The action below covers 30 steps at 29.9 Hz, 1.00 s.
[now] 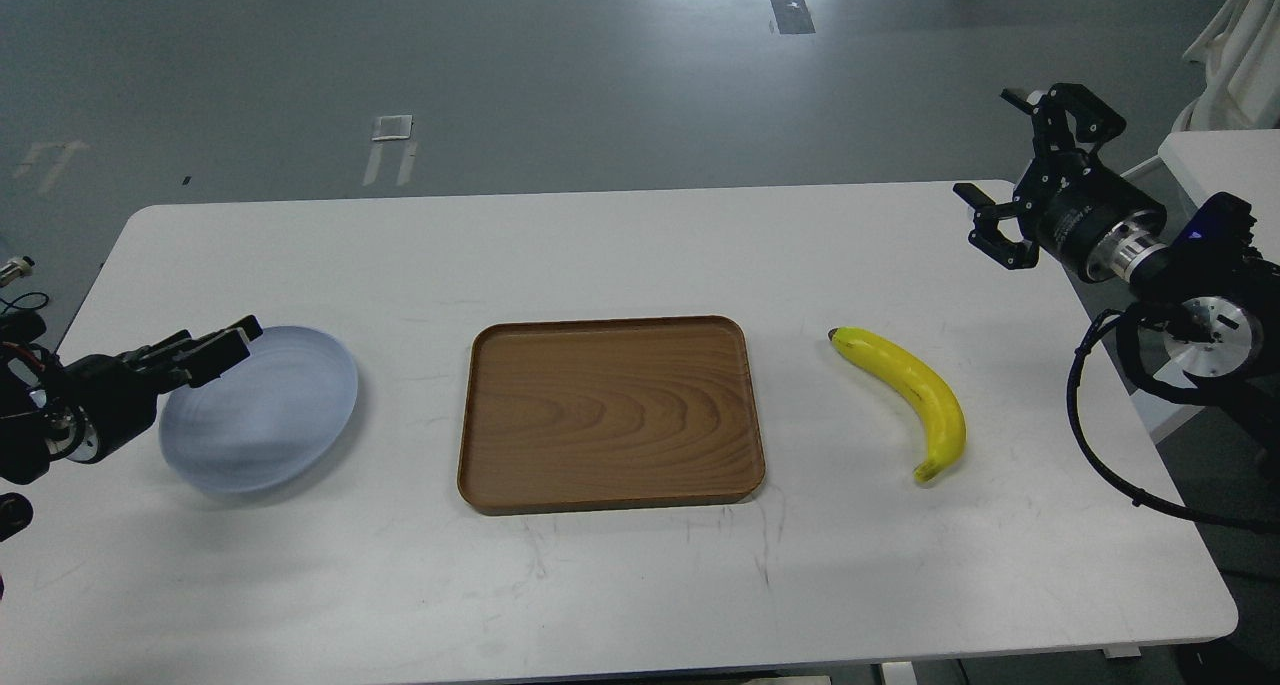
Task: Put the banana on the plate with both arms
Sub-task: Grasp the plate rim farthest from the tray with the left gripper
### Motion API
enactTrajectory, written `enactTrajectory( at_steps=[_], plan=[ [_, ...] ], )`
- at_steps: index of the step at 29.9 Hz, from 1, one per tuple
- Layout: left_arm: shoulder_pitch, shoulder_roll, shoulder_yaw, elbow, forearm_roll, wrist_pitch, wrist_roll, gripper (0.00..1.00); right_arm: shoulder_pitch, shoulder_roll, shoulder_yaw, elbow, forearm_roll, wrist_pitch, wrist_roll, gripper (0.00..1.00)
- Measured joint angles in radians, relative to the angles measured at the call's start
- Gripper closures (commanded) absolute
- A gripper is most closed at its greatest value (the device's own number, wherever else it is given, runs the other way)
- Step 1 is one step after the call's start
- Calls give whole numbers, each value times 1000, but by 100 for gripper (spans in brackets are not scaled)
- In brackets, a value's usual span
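**Banana untouched, plate at the left gripper**

Banana [905, 393] lies flat on the white table [620, 255], just right of the wooden tray [610, 413]; dark tip toward the far side, stem toward the near edge; nothing touching it.

Plate [262, 410] sits left of the tray, looks slightly blurred and tilted; left gripper [205, 350] is at its far-left rim, fingers opening, apparently letting go of the rim, though the contact is not clear enough to be sure.

Right gripper [1030, 180] hangs right of the tray and beyond the banana, well apart from it; jaws spread wide, holding nothing.

Judgement: task barely begun; step in hand is likely releasing the plate before the right arm goes for the fruit. To do well: keep plate level; bring right jaws down across the banana's thick middle, square to its curve, so it does not roll; carry over the tray, not through it.
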<state>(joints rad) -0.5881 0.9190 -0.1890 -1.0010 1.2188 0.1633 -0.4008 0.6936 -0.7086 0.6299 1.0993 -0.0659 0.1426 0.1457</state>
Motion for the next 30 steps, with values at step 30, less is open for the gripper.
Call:
enactTrajectory(
  at_steps=[30],
  plan=[
    [37,-23,132,160,42,96,-7,4,-2,5,4,3,0,1,0,0]
  ],
)
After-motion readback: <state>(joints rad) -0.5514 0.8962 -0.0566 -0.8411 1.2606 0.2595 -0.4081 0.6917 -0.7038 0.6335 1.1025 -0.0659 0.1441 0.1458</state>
